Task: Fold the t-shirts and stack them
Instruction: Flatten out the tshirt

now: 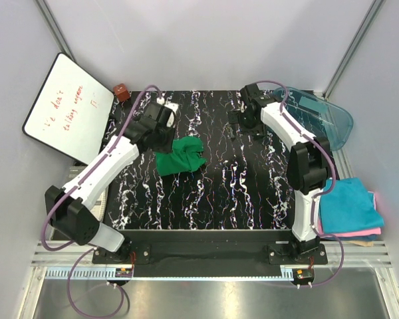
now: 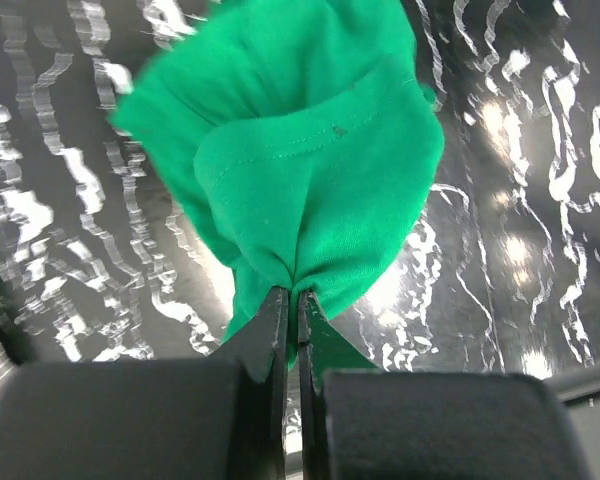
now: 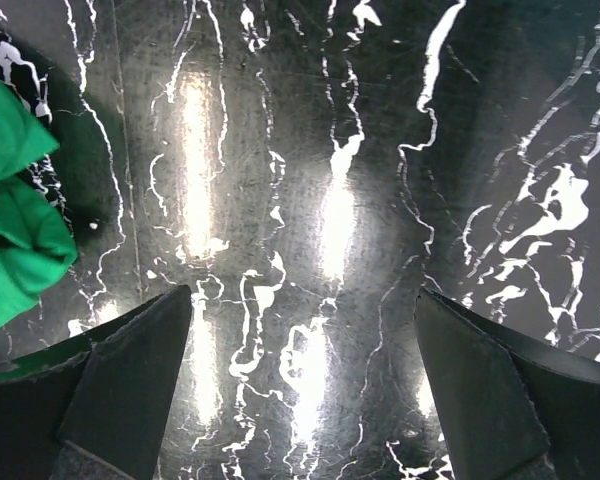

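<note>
A bright green t-shirt (image 1: 179, 155) hangs bunched over the black marbled table, left of centre. My left gripper (image 1: 161, 136) is shut on a pinch of it, and the wrist view shows the green cloth (image 2: 310, 170) gathered between the closed fingertips of that gripper (image 2: 292, 298). My right gripper (image 1: 243, 123) hovers over the far middle of the table, open, with nothing between its fingers (image 3: 130, 370); the green shirt's edge (image 3: 15, 215) shows at the left of its view. A stack of folded t-shirts, teal-blue (image 1: 346, 205) over pink (image 1: 359, 233) and tan, lies at the right edge.
A clear teal plastic tub (image 1: 319, 114) lies at the back right. A whiteboard (image 1: 70, 106) leans at the back left, with a small brown object (image 1: 122, 91) beside it. The table's surface (image 1: 219, 193) is black with white veins.
</note>
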`<state>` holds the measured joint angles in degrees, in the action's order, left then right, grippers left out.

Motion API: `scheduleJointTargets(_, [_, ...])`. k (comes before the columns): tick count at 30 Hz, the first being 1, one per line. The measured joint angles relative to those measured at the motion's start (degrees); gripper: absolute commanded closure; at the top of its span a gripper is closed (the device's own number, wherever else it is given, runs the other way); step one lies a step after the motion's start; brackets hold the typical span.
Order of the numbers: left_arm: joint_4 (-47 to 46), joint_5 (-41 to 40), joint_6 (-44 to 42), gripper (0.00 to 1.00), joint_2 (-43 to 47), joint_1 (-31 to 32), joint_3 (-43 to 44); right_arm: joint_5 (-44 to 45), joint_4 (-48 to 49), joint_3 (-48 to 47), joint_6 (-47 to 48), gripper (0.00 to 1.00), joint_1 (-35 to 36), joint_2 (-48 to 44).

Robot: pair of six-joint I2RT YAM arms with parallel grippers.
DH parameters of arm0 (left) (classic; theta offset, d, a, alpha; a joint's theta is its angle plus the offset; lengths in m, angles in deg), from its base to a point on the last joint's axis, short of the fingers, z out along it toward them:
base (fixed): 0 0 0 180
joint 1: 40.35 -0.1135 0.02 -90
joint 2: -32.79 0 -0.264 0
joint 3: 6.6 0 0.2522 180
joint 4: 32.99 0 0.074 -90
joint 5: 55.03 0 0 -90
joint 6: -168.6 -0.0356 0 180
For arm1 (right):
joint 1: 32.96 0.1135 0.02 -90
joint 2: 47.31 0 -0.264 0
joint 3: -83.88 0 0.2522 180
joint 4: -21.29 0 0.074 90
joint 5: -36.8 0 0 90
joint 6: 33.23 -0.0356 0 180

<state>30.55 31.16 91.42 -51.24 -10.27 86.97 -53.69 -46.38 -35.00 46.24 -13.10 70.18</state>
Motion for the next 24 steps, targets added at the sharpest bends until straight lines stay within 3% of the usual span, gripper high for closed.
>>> scheduleJointTargets(3, [1.86, -3.41, 1.27, 1.00, 0.17, -0.04, 5.60, -0.72, -0.02, -0.83, -0.04, 0.00, -0.37, 0.94])
scheduleJointTargets(8, [1.18, -3.63, 2.05, 1.00, -3.04, 0.48, 24.20, -1.27, -0.22, -2.23, -0.98, 0.00, -3.41, 1.51])
scheduleJointTargets(14, [-0.31, 7.34, 0.55, 1.00, -19.02, 7.52, 48.96, -1.38, -0.11, -3.04, -1.70, 0.00, -9.92, 1.51])
scheduleJointTargets(19, [-0.70, 14.29, 0.52, 1.00, -24.17, 13.16, 51.98, 0.74, -0.17, -2.86, -1.73, 0.00, -12.66, 1.51])
scheduleJointTargets(24, [-1.31, 11.19, 0.35, 1.00, -18.27, 11.61, 46.58, 1.99, -0.37, -2.32, -1.86, 0.00, -14.80, 1.49])
